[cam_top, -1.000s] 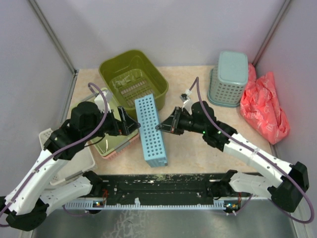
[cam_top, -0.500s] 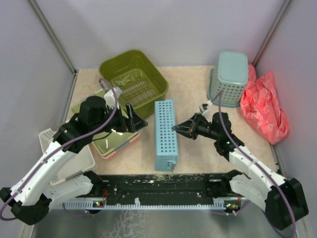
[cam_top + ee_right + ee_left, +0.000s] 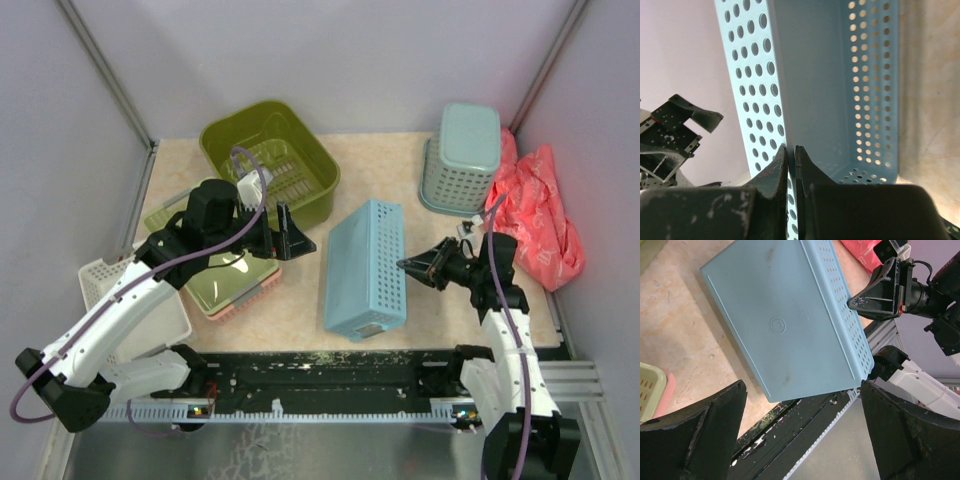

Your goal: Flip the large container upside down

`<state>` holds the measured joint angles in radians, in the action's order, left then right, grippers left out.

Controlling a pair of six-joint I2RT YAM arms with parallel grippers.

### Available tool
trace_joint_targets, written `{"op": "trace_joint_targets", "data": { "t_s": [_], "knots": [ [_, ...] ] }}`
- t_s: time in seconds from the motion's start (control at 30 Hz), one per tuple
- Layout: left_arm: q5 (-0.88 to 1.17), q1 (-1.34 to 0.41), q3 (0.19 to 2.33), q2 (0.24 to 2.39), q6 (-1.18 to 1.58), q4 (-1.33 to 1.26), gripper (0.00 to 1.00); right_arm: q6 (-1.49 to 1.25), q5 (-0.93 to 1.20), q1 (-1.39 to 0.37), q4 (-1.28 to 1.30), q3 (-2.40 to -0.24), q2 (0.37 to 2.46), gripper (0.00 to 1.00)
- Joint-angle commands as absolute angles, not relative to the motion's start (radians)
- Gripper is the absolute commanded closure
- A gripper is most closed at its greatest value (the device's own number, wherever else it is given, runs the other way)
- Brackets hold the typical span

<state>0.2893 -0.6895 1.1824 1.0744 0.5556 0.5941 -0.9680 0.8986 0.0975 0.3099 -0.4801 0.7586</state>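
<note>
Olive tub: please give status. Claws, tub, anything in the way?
Left claw open, empty. Right claw shut on blue basket wall. Olive tub upright, untouched. Blue basket tilted, bottom facing left, in front of tub.

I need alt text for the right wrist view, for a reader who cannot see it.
The right tool pinches the perforated wall of a light-blue basket. Its hollow inside shows on the right, with the beige table beyond.
</note>
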Motion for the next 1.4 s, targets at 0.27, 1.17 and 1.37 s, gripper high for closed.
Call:
{"op": "trace_joint_targets", "data": {
  "t_s": [0.27,1.17,1.37],
  "knots": [
    [0.336,-0.693,1.237,1.110,0.517,0.549,0.00,-0.507,0.383,0.149,0.854,-0.780,0.887,0.48],
    [-0.239,-0.690,1.305,0.931,0.719,0.914,0.00,-0.924,-0.185,-1.398,0.812,-1.067,1.266,0.22],
    [-0.250,-0.690,1.295,0.911,0.716,0.931,0.00,-0.942,-0.142,-1.402,0.657,-0.984,1.318,0.31]
  ]
}}
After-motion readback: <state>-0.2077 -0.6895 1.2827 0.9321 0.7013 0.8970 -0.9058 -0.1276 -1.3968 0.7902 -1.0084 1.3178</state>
